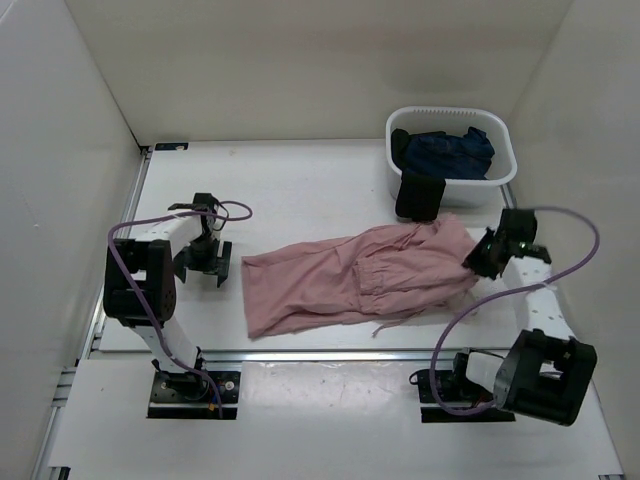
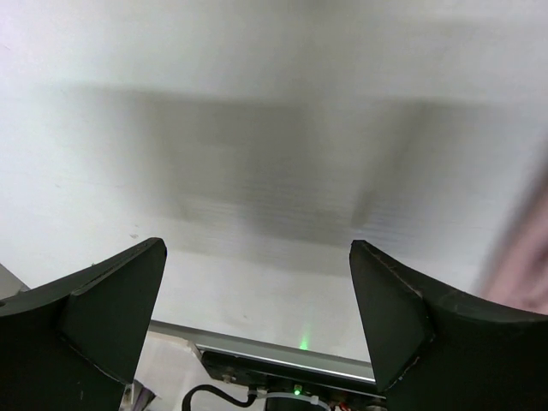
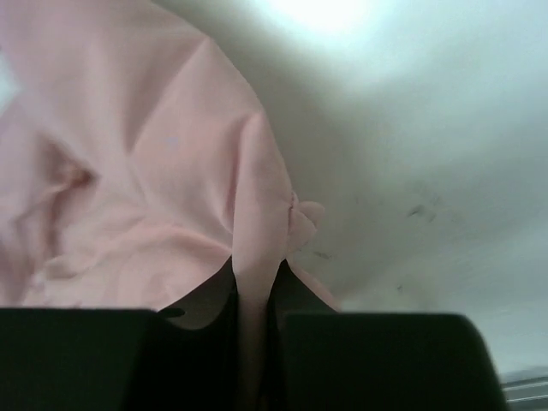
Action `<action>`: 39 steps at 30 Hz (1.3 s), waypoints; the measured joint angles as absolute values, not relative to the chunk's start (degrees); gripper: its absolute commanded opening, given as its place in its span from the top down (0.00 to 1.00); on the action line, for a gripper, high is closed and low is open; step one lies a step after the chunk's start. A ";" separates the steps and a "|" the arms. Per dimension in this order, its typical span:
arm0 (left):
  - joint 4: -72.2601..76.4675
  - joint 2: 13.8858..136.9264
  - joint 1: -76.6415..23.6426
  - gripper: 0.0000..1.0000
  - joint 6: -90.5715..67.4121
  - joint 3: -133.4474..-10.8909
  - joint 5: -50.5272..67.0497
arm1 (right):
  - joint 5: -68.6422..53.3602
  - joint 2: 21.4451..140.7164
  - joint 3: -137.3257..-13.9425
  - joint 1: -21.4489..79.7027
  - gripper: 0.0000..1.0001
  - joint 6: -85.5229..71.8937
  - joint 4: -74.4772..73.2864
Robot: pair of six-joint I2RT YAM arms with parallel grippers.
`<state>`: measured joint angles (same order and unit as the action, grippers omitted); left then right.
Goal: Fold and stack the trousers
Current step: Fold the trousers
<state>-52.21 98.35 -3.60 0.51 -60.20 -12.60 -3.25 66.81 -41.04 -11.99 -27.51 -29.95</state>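
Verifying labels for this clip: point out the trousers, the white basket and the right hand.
trousers [image 1: 350, 280]: top external view, middle of the pink fabric.
white basket [image 1: 470, 196]: top external view, front wall.
right hand [image 1: 470, 262]: top external view, between its fingertips.

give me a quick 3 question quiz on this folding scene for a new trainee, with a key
1. True or false: the left gripper is holding the trousers.
2. Where is the dark blue garment? A) draped over the left arm B) in the white basket C) under the trousers
3. Fill in: the right gripper is shut on a fold of ___.
Key: 1 false, its jaws stand open, apart from the trousers. 2 B. 3 the trousers.
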 measured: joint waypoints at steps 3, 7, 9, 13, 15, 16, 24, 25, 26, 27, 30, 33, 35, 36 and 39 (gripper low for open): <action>-52.25 98.39 -3.62 0.00 0.40 -62.52 -12.58 | 3.18 66.41 -56.34 -7.09 1.00 -23.55 -37.06; -52.29 98.50 -3.62 0.00 0.38 -64.07 -12.03 | 15.75 69.23 -76.90 13.58 1.00 -18.55 -43.05; -52.56 99.13 -3.62 0.00 0.38 -64.60 -11.68 | 19.09 73.41 -84.75 25.02 1.00 -16.23 -46.24; -52.75 100.97 -3.62 0.00 0.38 -65.63 -11.09 | 23.81 84.66 -90.52 44.29 1.00 -14.26 -51.83; -52.90 101.06 -3.62 0.00 0.36 -65.65 -11.00 | 24.73 89.80 -88.27 50.41 1.00 -14.55 -53.93; -53.01 101.06 -3.62 0.00 0.36 -65.67 -10.98 | 24.93 91.77 -85.78 53.23 1.00 -14.79 -54.22; -53.58 101.06 -3.62 0.00 0.36 -65.73 -10.90 | 26.33 88.03 -69.08 60.90 1.00 -21.06 -59.83; -53.56 101.06 -3.62 0.00 0.36 -65.73 -10.90 | 26.98 85.69 -68.64 61.14 1.00 -21.76 -59.90; -53.58 101.06 -3.62 0.00 0.36 -65.73 -10.90 | 27.73 83.50 -68.53 61.67 1.00 -22.26 -59.99; -53.58 101.06 -3.62 0.00 0.36 -65.73 -10.90 | 28.82 81.23 -68.53 62.50 1.00 -22.83 -59.88; -53.58 101.06 -3.62 0.00 0.36 -65.73 -10.90 | 30.55 76.84 -68.14 65.30 0.97 -24.03 -59.99; -53.58 101.06 -3.62 0.00 0.36 -65.73 -10.90 | 29.10 73.76 -65.19 67.20 0.55 -24.80 -59.92; -53.58 101.06 -3.62 0.00 0.36 -65.73 -10.90 | 25.32 71.90 -61.71 68.18 0.36 -24.53 -59.55; -53.60 101.06 -3.62 0.00 0.36 -65.73 -10.92 | 22.90 71.24 -60.01 68.88 0.32 -24.53 -59.86; -53.58 101.06 -3.62 0.00 0.36 -65.73 -10.92 | 15.00 70.85 -57.45 73.43 0.27 -24.36 -61.98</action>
<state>-53.58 101.06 -3.62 0.36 -65.73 -10.92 15.00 70.85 -57.45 73.43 -24.36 -61.98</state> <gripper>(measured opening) 1.000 0.705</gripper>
